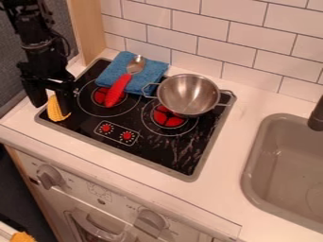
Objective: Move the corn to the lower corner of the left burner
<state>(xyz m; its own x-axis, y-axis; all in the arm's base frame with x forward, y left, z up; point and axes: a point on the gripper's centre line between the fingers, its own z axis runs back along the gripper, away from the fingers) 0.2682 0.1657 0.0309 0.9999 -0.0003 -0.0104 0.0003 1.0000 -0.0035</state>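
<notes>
Found at the bottom left edge: part of an orange item [22, 237], too cut off to identify. Above it, at upper left, noted the black two-finger pincer [54, 107] pointing down over the front left corner of the black cooktop with grey rim [188, 177]. Recorded as open, with fingers well spread and a visible gap on the left side. Located between them: the yellow, ridged corn [58, 112], lower end on the cooktop, lying close beside the right-hand finger as seen here; cannot confirm contact. Placed just outside the ring of the red-centred left burner [101, 96], to its lower left. Next, noted a small panel with two red dials [116, 133], then a spoon with red handle and metal bowl [115, 90], lying partly across a folded blue towel [146, 76] and reaching over the left burner. Farther right, logged a round, two-handled steel pot [188, 96], overlapping the right burner [168, 120]. At far right, set into the white bench [230, 151]: a grey-beige sink [287, 165], with part of a dark faucet [317, 116] above.
</notes>
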